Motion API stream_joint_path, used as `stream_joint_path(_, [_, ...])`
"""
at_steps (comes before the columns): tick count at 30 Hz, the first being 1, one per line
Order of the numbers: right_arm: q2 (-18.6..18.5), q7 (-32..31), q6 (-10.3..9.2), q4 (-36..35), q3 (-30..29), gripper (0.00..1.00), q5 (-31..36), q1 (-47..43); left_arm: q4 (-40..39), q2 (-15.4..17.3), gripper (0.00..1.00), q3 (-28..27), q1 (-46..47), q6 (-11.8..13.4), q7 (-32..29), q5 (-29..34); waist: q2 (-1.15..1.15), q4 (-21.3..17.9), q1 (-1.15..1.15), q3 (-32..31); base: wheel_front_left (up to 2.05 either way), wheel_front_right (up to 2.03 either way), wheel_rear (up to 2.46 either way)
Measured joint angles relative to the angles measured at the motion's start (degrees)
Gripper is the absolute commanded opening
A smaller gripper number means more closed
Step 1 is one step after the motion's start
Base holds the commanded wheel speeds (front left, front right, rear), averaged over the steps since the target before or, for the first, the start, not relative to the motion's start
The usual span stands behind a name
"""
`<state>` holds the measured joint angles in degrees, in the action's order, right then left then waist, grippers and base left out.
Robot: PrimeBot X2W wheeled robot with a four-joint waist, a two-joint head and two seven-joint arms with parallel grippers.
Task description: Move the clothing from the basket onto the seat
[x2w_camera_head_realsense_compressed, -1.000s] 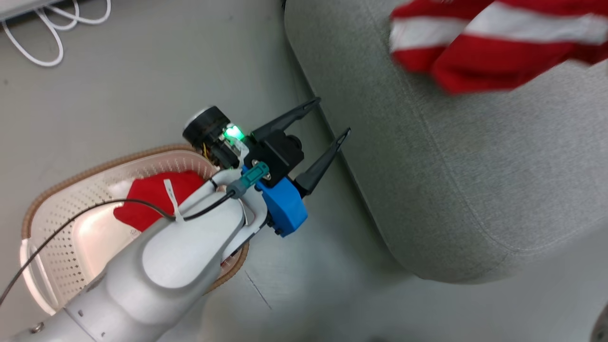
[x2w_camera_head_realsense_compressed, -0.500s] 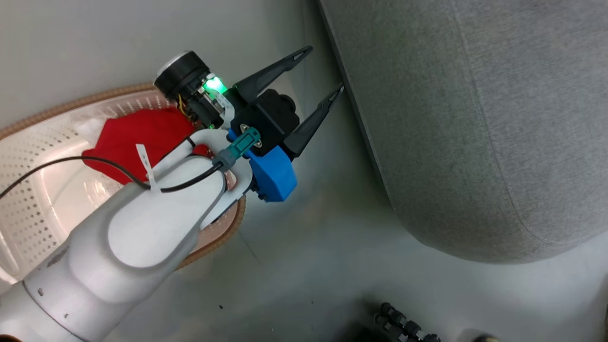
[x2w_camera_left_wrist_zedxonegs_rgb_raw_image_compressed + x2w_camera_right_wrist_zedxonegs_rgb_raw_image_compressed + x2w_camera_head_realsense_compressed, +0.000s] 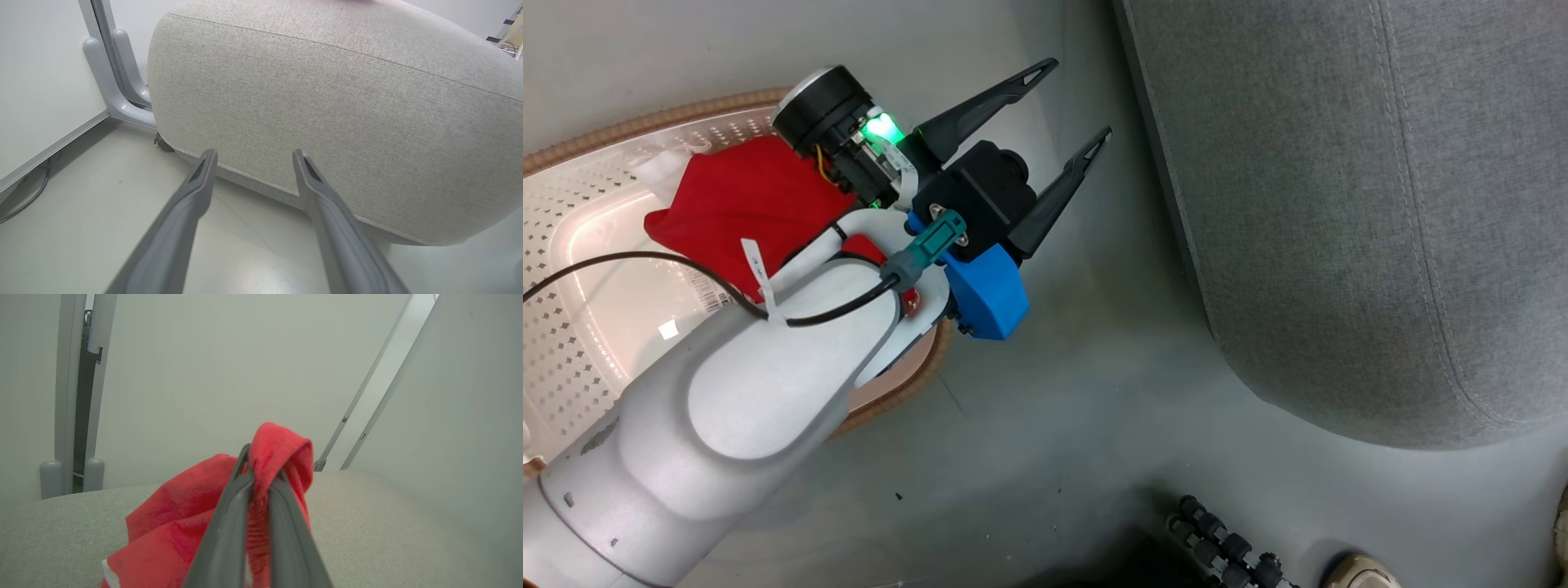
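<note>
Head view: nearest, the pale forearm (image 3: 768, 400) rises from the lower left. Its left claw (image 3: 1076, 99) hangs released, fingers spread, over the floor (image 3: 1054, 408) between the basket (image 3: 556, 245) and the seat (image 3: 1339, 204). Just left of the claw, one red garment (image 3: 735, 196) lies bunched in the basket by its far wall, near a printed label (image 3: 712, 294).

The whole picture has swung within the last second, so the camera has turned rather than the things. The striped cloth seen then at the seat's far end has left the frame, and less of the basket is in view.

In the left wrist view the left claw (image 3: 253, 154) faces the seat's (image 3: 327, 102) rounded front, with nothing between its fingers.

Farther off, in the right wrist view, the right claw (image 3: 262, 463) is clenched on a fold of the second red garment (image 3: 175, 514) above the seat (image 3: 367, 522). I cannot tell whether the garment's lower end rests there.

I judge that one piece is nearly delivered and one remains to be fetched. The garment held above the seat suggests the right claw opens next.
</note>
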<state>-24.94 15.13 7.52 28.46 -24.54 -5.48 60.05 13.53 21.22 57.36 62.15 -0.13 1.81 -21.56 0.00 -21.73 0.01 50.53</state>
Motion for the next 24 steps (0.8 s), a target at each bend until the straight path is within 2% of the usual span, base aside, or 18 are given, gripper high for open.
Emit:
stream_joint_path(11, [7.97, 0.00, -0.01, 5.77, -0.12, 0.00, 5.67, -2.10, -0.05, -0.30, 1.00, 0.32, 0.62, 0.48, 0.13, -0.05, 0.00, 0.60, 0.00, 0.37, 0.00, 0.00, 0.00])
stream_joint_path(18, [9.50, -0.01, -0.01, 6.60, -0.67, 0.00, 5.42, -5.53, 0.67, -0.51, 1.00, 0.53, 0.66, 0.48, 0.85, -0.49, 0.00, 0.42, 0.00, -0.67, 0.00, 0.00, 0.00])
stream_joint_path(19, [9.51, -0.01, 0.00, 6.64, -0.81, 0.40, 5.37, -6.00, 0.85, -0.54, 1.00, 0.55, 0.66, 0.48, 1.02, -0.58, 0.00, 0.43, 0.00, -0.95, 0.00, 0.00, 0.00])
stream_joint_path(20, [9.44, -0.01, 0.00, 6.66, -1.42, 0.95, 5.00, -6.70, 1.13, -0.64, 1.00, 0.56, 0.65, 0.49, 1.45, -0.62, 0.00, 0.45, -0.01, -1.62, 0.00, 0.00, 0.00])
stream_joint_path(21, [9.44, -0.01, 0.00, 6.66, -1.42, 1.00, 5.00, -6.70, 1.13, -0.64, 1.00, 0.56, 0.65, 0.49, 1.45, -0.62, 0.00, 0.45, -0.01, -1.62, 0.00, 0.00, 0.00])
stream_joint_path(24, [8.96, -0.01, 0.00, 5.73, -1.44, 1.00, 5.08, -9.34, 2.02, -1.43, 1.00, 0.60, 0.20, 0.67, 2.93, -1.09, 0.00, 0.62, 0.00, -3.57, 0.00, 0.00, 0.00])
